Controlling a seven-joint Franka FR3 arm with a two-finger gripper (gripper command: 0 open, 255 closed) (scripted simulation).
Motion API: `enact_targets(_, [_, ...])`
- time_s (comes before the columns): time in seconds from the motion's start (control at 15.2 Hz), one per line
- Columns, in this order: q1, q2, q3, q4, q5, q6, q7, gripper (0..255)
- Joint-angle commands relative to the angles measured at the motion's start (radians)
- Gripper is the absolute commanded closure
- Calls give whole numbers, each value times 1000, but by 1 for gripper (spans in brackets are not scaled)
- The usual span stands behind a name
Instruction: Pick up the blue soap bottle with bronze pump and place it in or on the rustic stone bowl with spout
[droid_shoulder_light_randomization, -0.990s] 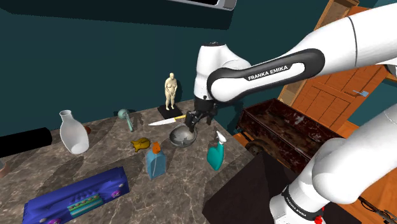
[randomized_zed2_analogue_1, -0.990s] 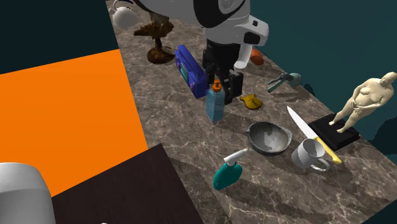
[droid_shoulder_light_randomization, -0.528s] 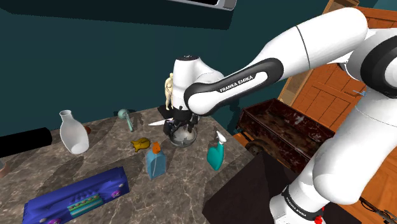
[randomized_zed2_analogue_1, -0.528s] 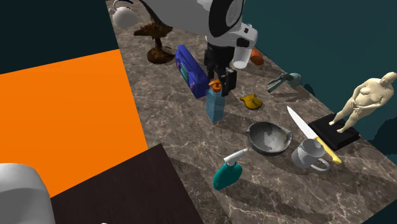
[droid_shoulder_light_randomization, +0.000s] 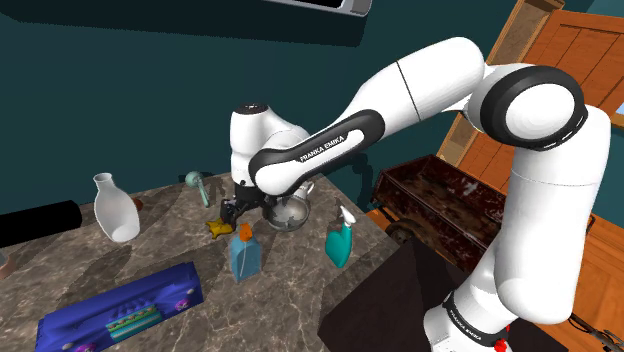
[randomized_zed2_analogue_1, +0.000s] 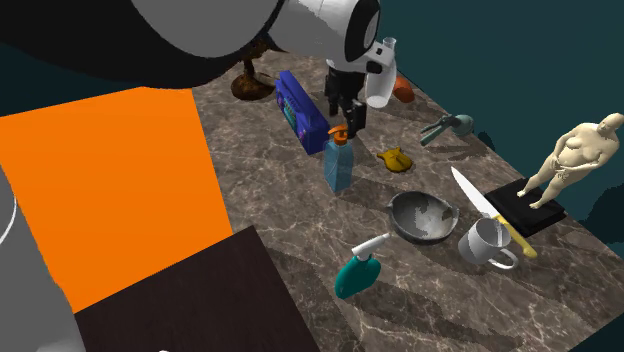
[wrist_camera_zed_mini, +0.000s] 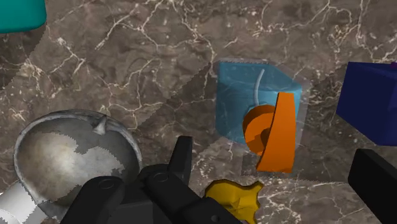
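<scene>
Two black fingers (wrist_camera_zed_mini: 182, 158) of my end effector (wrist_camera_zed_mini: 273, 156) stood wide apart, clamped on nothing. I hovered just above the blue soap bottle (wrist_camera_zed_mini: 245, 102), and its orange pump (wrist_camera_zed_mini: 275, 132) showed between my fingertips in the wrist view, untouched. The bottle stood upright around the middle of the counter (randomized_zed2_analogue_1: 300, 200), touching none of the other things.

The grey stone bowl (randomized_zed2_analogue_1: 424, 217), with a small spout on its rim, sat open side up farther along the counter. It was toward the end where a mug (randomized_zed2_analogue_1: 487, 243), a knife (randomized_zed2_analogue_1: 478, 205) and a figurine (randomized_zed2_analogue_1: 575, 155) were gathered. A small yellow object (randomized_zed2_analogue_1: 396, 158) lay near the bottle. A teal spray bottle (randomized_zed2_analogue_1: 355, 272) stood by the counter's edge nearest my stand. A long blue box (randomized_zed2_analogue_1: 300, 112) lay on the bottle's other side, toward the opposite end of the counter.
</scene>
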Motion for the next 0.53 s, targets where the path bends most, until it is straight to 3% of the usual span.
enact_targets(0.0, [15, 51, -9, 35, -19, 16, 20, 0])
enact_targets(0.46, [27, 109, -26, 24, -47, 82, 38, 0])
